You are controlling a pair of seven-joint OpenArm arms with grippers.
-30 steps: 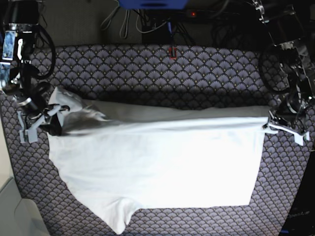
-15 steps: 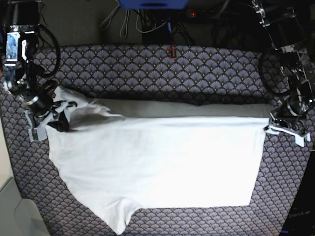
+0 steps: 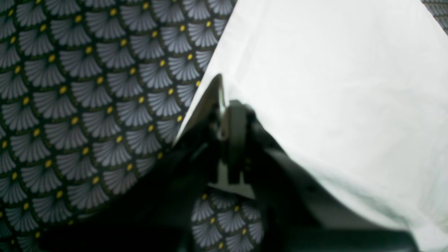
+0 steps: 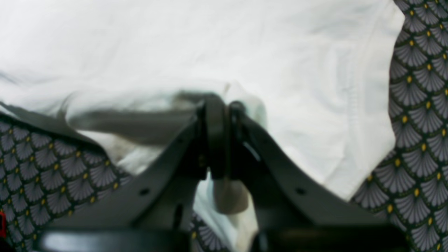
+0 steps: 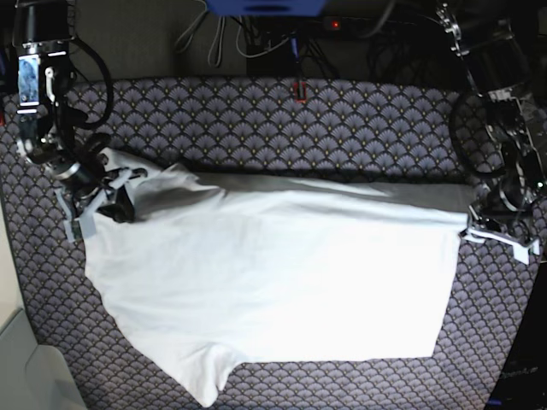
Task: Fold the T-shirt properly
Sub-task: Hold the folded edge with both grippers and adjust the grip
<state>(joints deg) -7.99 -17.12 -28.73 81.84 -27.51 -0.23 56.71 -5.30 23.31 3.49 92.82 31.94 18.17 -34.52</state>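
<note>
Both grippers pinch cloth. Right gripper, at the scene's left, has its jaws pressed together on a bunched fold of the shirt; left gripper, at the scene's right, is clamped on the shirt's edge. Judging from the grips, the arms hold the far edge at its two ends so it can be carried over toward the near side as one straight fold. One shirt lies spread across the patterned cloth, with one sleeve showing near left; two arms work it.
</note>
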